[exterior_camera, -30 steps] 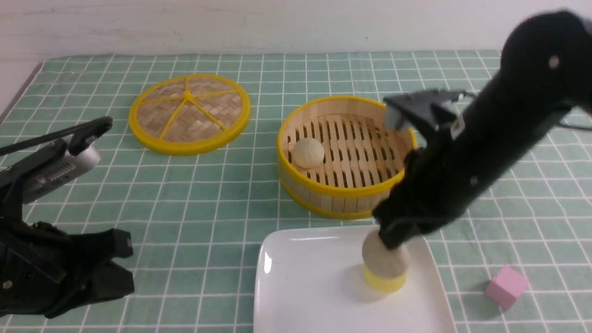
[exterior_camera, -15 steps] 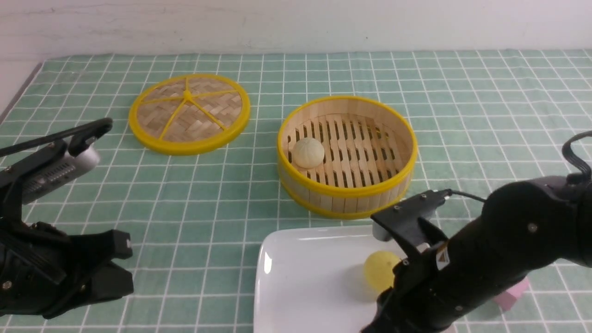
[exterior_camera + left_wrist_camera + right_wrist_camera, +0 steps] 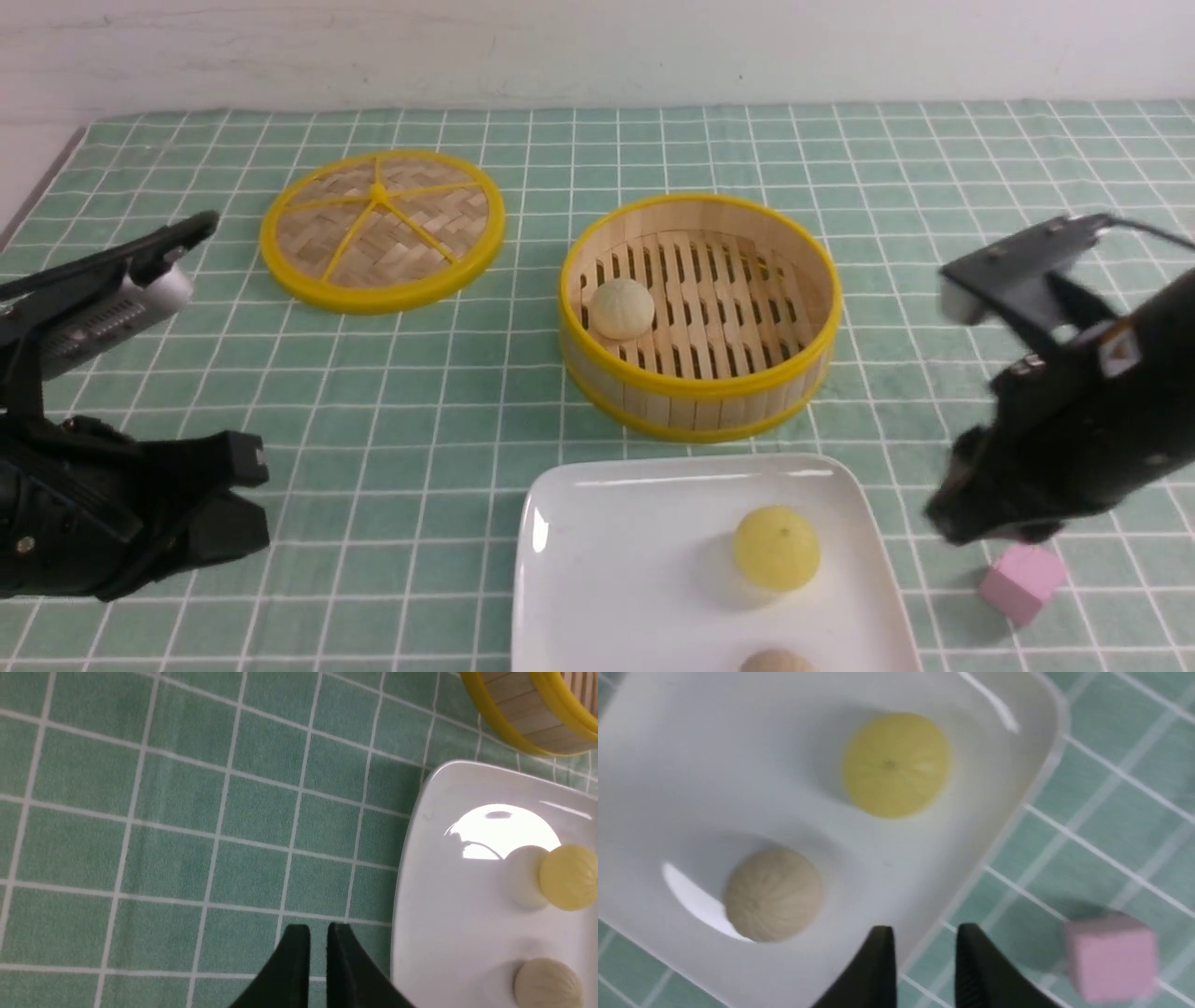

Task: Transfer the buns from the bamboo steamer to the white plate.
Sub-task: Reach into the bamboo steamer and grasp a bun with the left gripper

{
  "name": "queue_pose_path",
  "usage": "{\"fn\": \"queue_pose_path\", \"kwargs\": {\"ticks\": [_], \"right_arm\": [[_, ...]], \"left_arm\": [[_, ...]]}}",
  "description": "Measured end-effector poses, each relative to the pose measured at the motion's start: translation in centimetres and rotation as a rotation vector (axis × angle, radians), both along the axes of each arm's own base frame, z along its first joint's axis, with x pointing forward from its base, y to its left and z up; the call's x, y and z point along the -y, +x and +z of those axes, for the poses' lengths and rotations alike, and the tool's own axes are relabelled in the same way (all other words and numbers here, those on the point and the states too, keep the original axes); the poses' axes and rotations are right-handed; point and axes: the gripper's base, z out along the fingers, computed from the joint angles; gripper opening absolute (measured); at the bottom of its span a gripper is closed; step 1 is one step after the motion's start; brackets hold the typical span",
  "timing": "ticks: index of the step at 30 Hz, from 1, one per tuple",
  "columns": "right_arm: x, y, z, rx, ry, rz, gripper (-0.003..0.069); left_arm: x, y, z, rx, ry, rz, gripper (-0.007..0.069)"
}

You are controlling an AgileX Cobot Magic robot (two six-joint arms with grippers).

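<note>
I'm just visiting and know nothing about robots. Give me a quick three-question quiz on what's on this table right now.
1. How many buns are in the steamer?
2. True or false: the yellow bun sits on the plate.
3. What lies on the cloth just right of the plate? A spoon, B pink cube, C cup.

Key: 1. One. 2. True. 3. B.
</note>
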Motion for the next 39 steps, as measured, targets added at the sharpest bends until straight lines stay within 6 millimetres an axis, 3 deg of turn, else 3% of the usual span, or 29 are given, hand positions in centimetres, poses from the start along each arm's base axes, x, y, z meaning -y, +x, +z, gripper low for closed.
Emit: {"fn": "queue_pose_path", "kwargs": {"ticks": [2, 6, 9, 13, 14, 15, 19, 22, 26, 29, 33, 36, 39], "right_arm": [[2.9, -0.3, 1.0, 0.013, -0.045, -0.074, 0.0013], [5.2, -1.3, 1.4, 0.010, -0.039, -0.184, -0.0015], [6.3, -2.8, 0.9, -0.001, -0.035, -0.239, -0.0015], [6.6, -4.0, 0.3, 0.007, -0.025, -0.246, -0.0015], [6.6, -4.3, 0.1, 0.014, -0.022, -0.249, -0.0014], [6.7, -4.5, -0.1, 0.019, -0.016, -0.252, -0.0013], [6.6, -4.5, -0.2, 0.026, -0.009, -0.259, -0.0011], [6.6, -4.5, -0.3, 0.023, -0.007, -0.259, -0.0009], [6.6, -4.5, -0.3, 0.024, -0.004, -0.260, -0.0008], [6.6, -4.5, -0.3, 0.027, -0.003, -0.261, -0.0006], [6.6, -4.4, -0.3, 0.033, -0.001, -0.262, -0.0005], [6.6, -4.4, -0.2, 0.037, 0.003, -0.264, -0.0004], [6.5, -4.4, -0.2, 0.038, 0.009, -0.266, -0.0001]], "left_arm": [[0.3, 0.9, -0.5, -0.027, -0.009, -0.039, 0.0017], [1.0, 2.8, -0.5, -0.067, -0.074, -0.087, 0.0001], [2.4, 6.0, -0.2, -0.087, -0.122, -0.151, 0.0001], [5.6, 9.1, 0.1, -0.088, -0.119, -0.257, 0.0001], [7.0, 9.8, 0.1, -0.087, -0.117, -0.299, 0.0001], [9.6, 11.8, -0.1, -0.089, -0.106, -0.368, 0.0004], [14.5, 15.6, 0.3, -0.069, -0.085, -0.429, 0.0035], [16.7, 17.8, 0.0, -0.063, -0.045, -0.434, 0.0077], [19.9, 21.0, -0.8, -0.027, 0.088, -0.436, 0.0209], [21.2, 22.9, -1.3, 0.029, 0.194, -0.440, 0.0287], [21.6, 24.2, -2.2, 0.068, 0.281, -0.442, 0.0320], [21.6, 24.9, -3.4, 0.080, 0.319, -0.437, 0.0311], [21.8, 25.6, -5.6, 0.053, 0.331, -0.428, 0.0213]]}}
